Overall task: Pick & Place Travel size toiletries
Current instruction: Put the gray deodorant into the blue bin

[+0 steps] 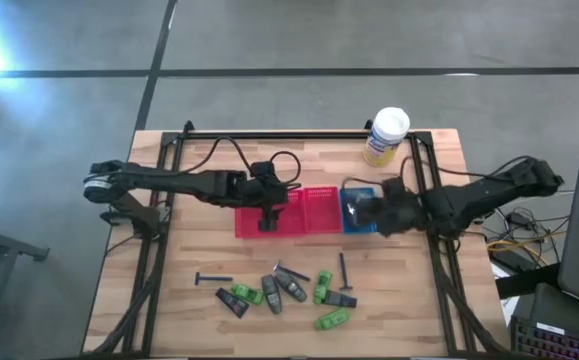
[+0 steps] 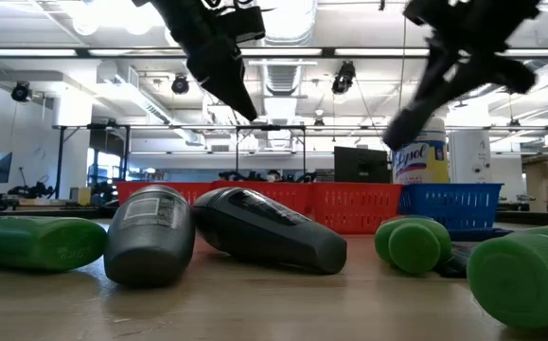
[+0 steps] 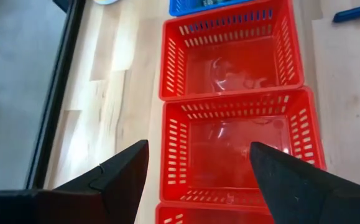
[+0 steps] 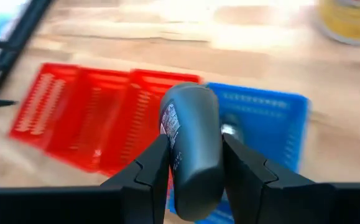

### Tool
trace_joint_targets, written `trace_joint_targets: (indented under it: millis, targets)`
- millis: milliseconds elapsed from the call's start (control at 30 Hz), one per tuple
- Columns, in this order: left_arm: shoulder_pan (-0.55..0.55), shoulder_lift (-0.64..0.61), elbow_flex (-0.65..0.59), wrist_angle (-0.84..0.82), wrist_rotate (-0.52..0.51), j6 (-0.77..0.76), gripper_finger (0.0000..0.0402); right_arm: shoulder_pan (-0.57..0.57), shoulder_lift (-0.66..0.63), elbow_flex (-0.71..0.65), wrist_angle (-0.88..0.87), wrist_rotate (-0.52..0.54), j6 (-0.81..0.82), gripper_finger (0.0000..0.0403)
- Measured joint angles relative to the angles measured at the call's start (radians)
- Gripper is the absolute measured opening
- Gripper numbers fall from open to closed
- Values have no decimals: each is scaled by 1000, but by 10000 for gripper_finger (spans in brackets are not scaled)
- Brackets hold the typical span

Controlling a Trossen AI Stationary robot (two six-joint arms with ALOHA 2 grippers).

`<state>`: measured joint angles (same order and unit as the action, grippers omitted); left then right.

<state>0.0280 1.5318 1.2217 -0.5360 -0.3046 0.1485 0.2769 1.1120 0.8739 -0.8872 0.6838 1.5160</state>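
Several travel size toiletries lie loose near the table's front edge: grey mini bottles (image 1: 272, 293), green tubes (image 1: 333, 319), thin dark razors (image 1: 212, 278) and small black tubes (image 1: 231, 303). My right gripper (image 1: 354, 212) hangs over the blue basket (image 1: 361, 190), shut on a grey oval mini bottle (image 4: 189, 155). My left gripper (image 3: 198, 152) is open over the red baskets (image 3: 229, 93) with nothing between its fingers. The two red compartments below it look bare. My right gripper pinches the grey mini bottle by its two opposite sides (image 4: 167, 146) between its two fingers. The fingers slant down from the table's right side and lie along the bottle. One end of the bottle sticks out past the fingertips. The bottle is lifted clear, above the blue basket (image 4: 273, 118).
The red baskets (image 1: 319, 192) and the blue basket stand in one row across the table's middle. A big white-and-yellow canister (image 1: 386, 136) stands at the back right. A black frame (image 1: 159, 250) runs around the tabletop. Bare wood lies between the baskets and the loose items.
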Motion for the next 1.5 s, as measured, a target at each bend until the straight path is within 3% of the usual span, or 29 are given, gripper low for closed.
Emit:
trace_joint_targets:
  millis: [167,367,600,867,1200,1400,1500]
  targets:
    - [1,0,0,3,-11,0,284,58,82,-36,-89,24,213,111]
    - [3,0,-1,3,-12,0,284,59,210,-32,-80,47,267,118]
    - [8,0,-25,22,-21,1,284,58,261,-29,-142,45,316,123]
    - [9,0,-96,73,2,-22,284,57,255,-30,-138,-7,310,193]
    - [11,-1,-96,73,15,42,284,57,241,-30,-112,-80,309,288]
    - [11,-4,-97,72,77,128,284,55,184,-30,-41,-113,285,322]
    - [11,-12,-97,68,81,188,284,56,148,-29,-33,-122,350,330]
